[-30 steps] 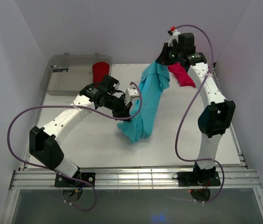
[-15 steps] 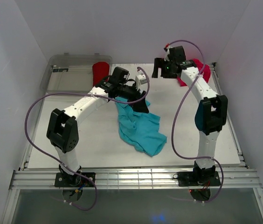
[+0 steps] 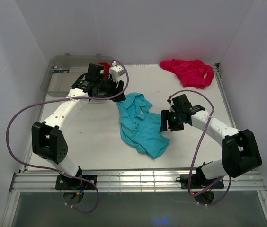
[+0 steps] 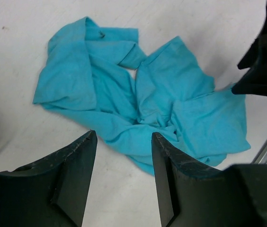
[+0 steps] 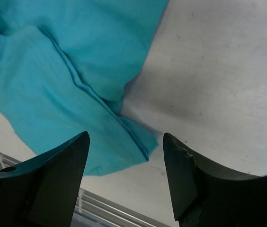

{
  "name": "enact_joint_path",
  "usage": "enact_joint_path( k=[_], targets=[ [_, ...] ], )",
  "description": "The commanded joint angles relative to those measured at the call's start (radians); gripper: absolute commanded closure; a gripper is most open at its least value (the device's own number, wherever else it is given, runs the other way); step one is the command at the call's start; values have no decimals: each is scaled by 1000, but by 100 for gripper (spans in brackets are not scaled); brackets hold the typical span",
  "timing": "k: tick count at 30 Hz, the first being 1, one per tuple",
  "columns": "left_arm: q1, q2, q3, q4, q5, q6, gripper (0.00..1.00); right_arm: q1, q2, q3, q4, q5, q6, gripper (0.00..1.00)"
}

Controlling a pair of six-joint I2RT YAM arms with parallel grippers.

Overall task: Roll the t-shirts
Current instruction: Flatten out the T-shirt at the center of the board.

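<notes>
A turquoise t-shirt (image 3: 140,124) lies crumpled and loose on the middle of the white table; it fills the middle of the left wrist view (image 4: 143,94). My left gripper (image 3: 119,96) hovers open just behind its far-left edge, nothing between the fingers (image 4: 123,137). My right gripper (image 3: 166,125) stands open beside the shirt's right edge, above a hem corner (image 5: 124,137). The turquoise cloth (image 5: 53,80) lies under it, not gripped. A magenta pink t-shirt (image 3: 190,72) is bunched at the back right. A red t-shirt (image 3: 105,65) peeks out behind my left wrist.
A clear plastic bin (image 3: 62,80) stands at the back left corner, next to the red shirt. The slotted metal rail (image 3: 138,179) runs along the near table edge. White walls close in on both sides and behind.
Both grippers opened and let the turquoise shirt drop onto the table. The left arm drew back toward the bin. The right arm swung from the rear down to the shirt's right side.
</notes>
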Motion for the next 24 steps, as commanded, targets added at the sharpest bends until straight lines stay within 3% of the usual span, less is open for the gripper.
enact_joint_path(
  k=[1,6,13,18,24],
  targets=[
    [5,-21,-36,-74,-97,8,39,10,-34,-80,66,-94,48,30],
    [8,-35,-72,-74,-113,5,39,44,-25,-189,127,-111,71,35],
    [8,-24,-67,-77,-124,5,39,67,-11,-180,146,-89,89,92],
    [6,-24,-76,-76,-119,18,39,67,-57,-123,24,43,63,92],
    [6,-19,-78,-93,-117,44,39,64,-113,139,-144,290,-39,92]
  ],
)
